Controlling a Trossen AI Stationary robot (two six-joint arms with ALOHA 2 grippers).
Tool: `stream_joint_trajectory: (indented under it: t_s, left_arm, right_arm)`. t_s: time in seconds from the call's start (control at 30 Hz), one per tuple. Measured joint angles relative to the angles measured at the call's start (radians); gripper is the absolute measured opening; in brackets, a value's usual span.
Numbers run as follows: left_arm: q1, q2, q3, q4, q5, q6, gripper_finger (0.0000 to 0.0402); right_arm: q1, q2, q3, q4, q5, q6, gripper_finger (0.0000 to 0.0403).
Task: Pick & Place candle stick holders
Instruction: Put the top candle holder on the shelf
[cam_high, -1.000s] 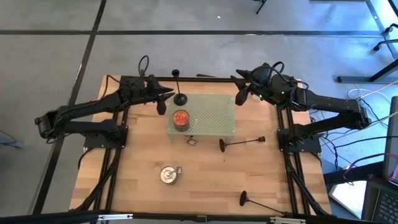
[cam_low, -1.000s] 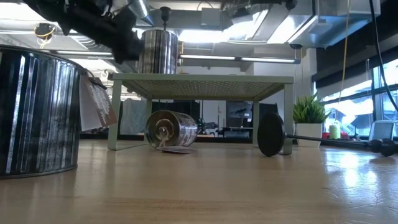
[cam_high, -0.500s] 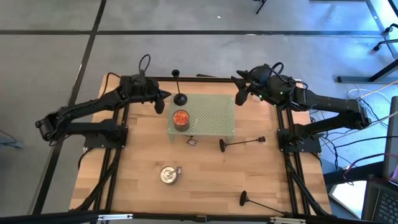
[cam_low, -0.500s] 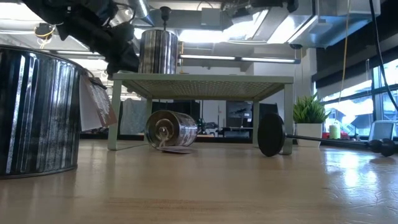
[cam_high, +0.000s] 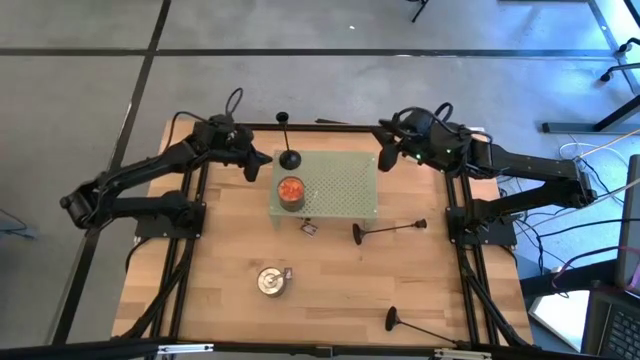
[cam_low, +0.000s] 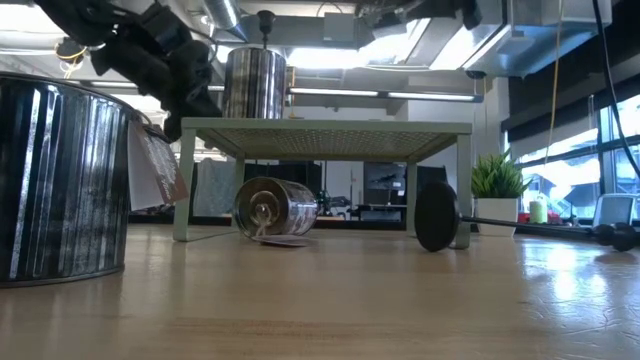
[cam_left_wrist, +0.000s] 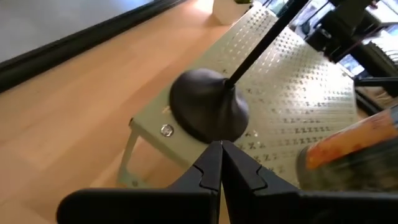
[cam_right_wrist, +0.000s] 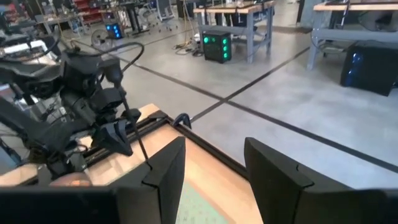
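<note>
Left gripper (cam_left_wrist: 221, 163): fingers pressed together on nothing, tips just short of the upright holder's base. A second ago the jaws stood parted close by that holder; they have since shut and drawn back toward the table's left edge.
Right gripper (cam_right_wrist: 214, 165): fingers parted, nothing between them; waits above the rack's far right corner, tilting and sinking slightly over the last second.
Upright candle stick holder (cam_high: 289, 158): stands on its own on the perforated green rack (cam_high: 345, 185), near the far left corner, untouched.
Tin can (cam_high: 290, 192): orange top, on the rack just beside that holder.
Second candle stick holder (cam_high: 385, 230): lies on its side on the table (cam_high: 230, 250), just right of the rack.
Third candle stick holder (cam_high: 420, 325): lies near the front right edge.
Judgement: one placement appears complete; two holders remain to lift.
</note>
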Motion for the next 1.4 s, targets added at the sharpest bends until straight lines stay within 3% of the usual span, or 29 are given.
stream_joint_trajectory:
  t_s: [0.7,1.4]
  left_arm:
    - [0.000,0.138,0.000,0.085,-0.011,0.024,0.0001]
    - [-0.013,0.141,0.000,0.104,-0.004,0.024,0.0001]
  right_arm:
    - [0.000,0.000,0.000,-0.002,-0.009,0.000,0.0169]
    - [0.000,0.000,0.000,-0.002,-0.008,0.000,0.0169]
